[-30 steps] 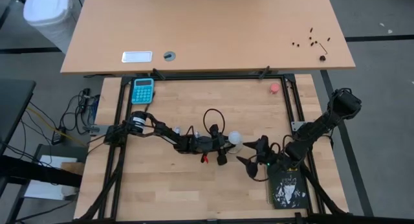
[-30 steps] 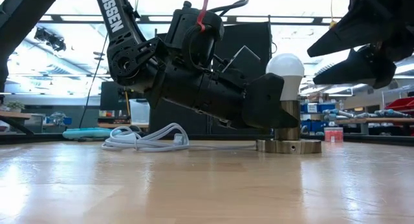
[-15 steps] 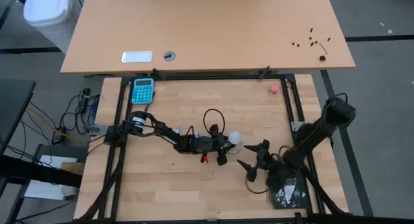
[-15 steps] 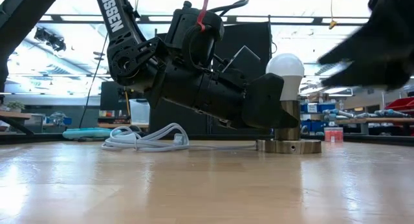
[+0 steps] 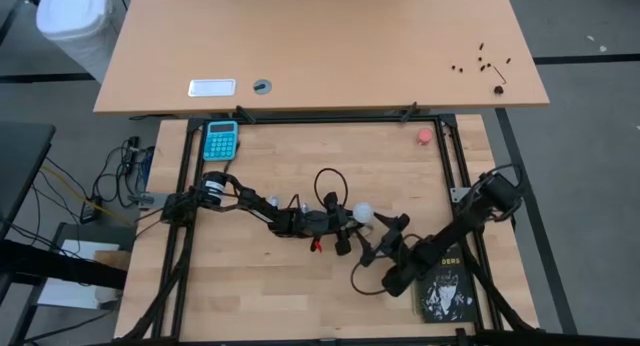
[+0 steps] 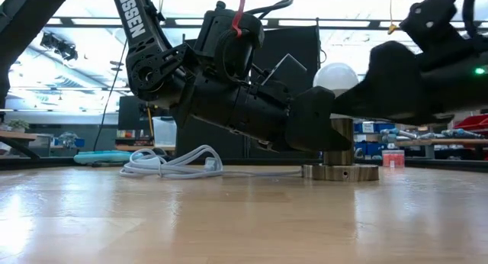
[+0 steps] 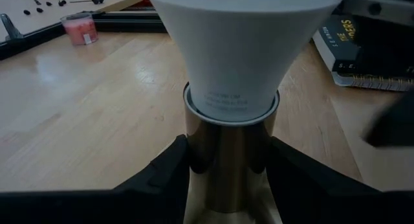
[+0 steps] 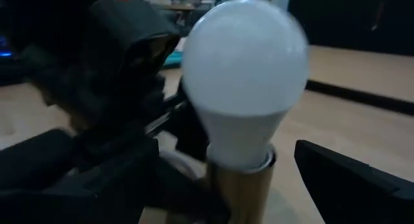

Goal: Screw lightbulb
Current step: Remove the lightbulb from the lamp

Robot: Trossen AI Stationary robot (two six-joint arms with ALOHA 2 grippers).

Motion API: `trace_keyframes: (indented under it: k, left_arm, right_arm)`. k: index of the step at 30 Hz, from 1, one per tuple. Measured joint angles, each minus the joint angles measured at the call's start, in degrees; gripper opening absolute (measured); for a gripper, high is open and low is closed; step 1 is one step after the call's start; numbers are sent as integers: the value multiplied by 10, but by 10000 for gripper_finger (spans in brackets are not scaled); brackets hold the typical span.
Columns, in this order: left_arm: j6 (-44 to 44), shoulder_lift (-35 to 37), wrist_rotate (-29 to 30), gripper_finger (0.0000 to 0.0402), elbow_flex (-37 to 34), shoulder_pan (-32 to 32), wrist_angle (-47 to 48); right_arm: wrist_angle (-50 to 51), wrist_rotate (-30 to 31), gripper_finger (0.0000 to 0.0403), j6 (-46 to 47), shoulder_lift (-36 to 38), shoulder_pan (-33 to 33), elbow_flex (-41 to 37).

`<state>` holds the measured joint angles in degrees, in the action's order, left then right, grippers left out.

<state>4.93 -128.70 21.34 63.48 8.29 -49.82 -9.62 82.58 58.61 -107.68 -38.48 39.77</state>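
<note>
The white lightbulb (image 5: 363, 214) (image 7: 242, 43) stands upright in a metal socket (image 6: 341, 138), whose round base disc (image 6: 341, 172) rests on the table. My left gripper (image 7: 229, 185) reaches in from the table's left and is shut on the socket. My right gripper (image 5: 372, 254) is open and comes from the near right. In the right wrist view one finger (image 8: 349, 179) stands to the side of the bulb (image 8: 244, 75), clear of it. In the low view the right gripper's dark body covers the bulb's right side (image 6: 336, 77). My left gripper pinches the socket's upright stem (image 7: 229, 153) just under the bulb's neck, between its two fingers (image 7: 162, 179). The fingers lie nearly level, coming from the table's left, one on each side of the stem. The socket stands upright with its base disc on the table.
A white coiled cord (image 6: 175, 165) lies on the table behind the left arm. A black book (image 5: 445, 286) lies under the right arm at the near right. A pink-red round object (image 5: 425, 135) sits at the far right, and a blue calculator (image 5: 220, 139) at the far left.
My right gripper has come down and moved toward the table's left, up to the bulb, rolling as it went, and has stayed open. The bulb, the socket and my left gripper have kept still.
</note>
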Motion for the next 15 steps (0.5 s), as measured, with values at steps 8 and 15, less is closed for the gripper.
trace_keyframes:
  k: [8,15]
  left_arm:
    - [0,0,0,180,0,0,0]
    - [0,0,0,180,0,0,0]
  right_arm:
    - [-3,12,372,-13,5,26,0]
    - [-15,5,354,-28,5,31,0]
